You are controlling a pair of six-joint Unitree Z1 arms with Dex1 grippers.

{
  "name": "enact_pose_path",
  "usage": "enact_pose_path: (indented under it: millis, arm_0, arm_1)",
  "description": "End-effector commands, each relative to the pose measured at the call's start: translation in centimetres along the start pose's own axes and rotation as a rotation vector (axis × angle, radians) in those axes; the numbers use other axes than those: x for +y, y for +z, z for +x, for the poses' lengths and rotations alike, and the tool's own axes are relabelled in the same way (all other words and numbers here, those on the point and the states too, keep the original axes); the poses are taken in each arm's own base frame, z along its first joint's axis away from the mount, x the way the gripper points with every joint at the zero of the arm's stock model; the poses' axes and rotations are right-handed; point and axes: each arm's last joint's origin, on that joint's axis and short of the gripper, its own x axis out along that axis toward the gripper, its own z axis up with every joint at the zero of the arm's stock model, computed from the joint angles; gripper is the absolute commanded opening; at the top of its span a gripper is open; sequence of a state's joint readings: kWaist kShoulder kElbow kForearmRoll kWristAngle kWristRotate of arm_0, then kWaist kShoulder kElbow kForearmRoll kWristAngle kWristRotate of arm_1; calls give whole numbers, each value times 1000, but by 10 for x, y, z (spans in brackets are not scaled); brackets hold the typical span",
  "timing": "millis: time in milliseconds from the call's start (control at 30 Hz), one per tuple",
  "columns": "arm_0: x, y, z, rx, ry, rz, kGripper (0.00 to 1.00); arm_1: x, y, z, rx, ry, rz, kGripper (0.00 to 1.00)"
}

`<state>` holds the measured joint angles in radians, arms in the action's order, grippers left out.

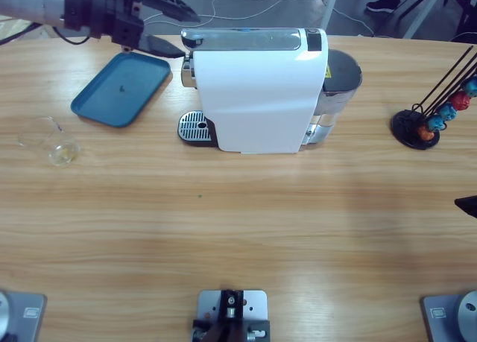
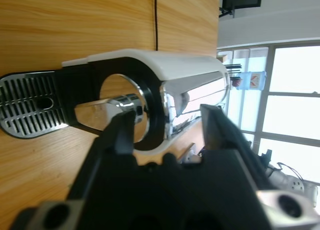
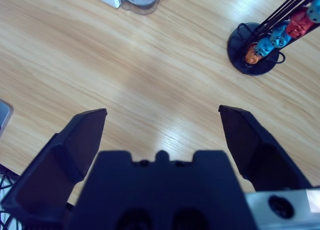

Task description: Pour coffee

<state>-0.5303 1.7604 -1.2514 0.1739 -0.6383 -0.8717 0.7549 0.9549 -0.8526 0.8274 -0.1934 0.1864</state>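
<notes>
The white coffee machine point(image 1: 257, 96) stands mid-table, its slotted drip tray point(image 1: 195, 127) bare. My left gripper point(image 1: 188, 35) reaches in from the upper left and is open, one jaw on each side of the machine's chrome front end point(image 2: 125, 107); the left wrist view shows it point(image 2: 167, 115) holding nothing. A small clear glass point(image 1: 58, 144) stands far left on the wood, apart from the machine. No dark coffee shows anywhere. My right gripper point(image 3: 162, 113) hangs open above bare table at the right.
A blue tray point(image 1: 121, 89) lies left of the machine, under the left arm. A black capsule stand point(image 1: 425, 126) with red, blue and orange capsules sits at the far right, also in the right wrist view point(image 3: 257, 49). Cables run behind the table.
</notes>
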Motion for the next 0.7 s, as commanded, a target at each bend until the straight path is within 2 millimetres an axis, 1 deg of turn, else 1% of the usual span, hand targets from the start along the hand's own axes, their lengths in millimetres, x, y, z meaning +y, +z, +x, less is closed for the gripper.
enact_pose_path:
  millis: [33, 167, 267, 367, 500, 600, 700]
  arm_0:
    - [6, 6, 9, -3, -16, 4, 0]
    - [2, 4, 6, -2, -26, -9, 0]
    - [1, 2, 5, 1, -32, -63, 0]
    - [-10, 1, -1, -21, -71, -44, 0]
    - [-44, 1, -13, -64, -176, 13, 0]
    - [-86, 0, -20, -76, -265, 97, 0]
    - [-119, -4, -26, -100, -333, 206, 0]
  arm_1:
    - [1, 1, 5, 34, 1, -4, 1000]
    - [1, 1, 5, 34, 2, -5, 1000]
    - [1, 2, 5, 33, 6, -10, 1000]
    - [1, 1, 4, 32, 8, -11, 1000]
    - [1, 1, 4, 32, 10, -11, 1000]
    - [1, 1, 4, 30, 9, -11, 1000]
    - [-1, -1, -2, -19, 2, 17, 1000]
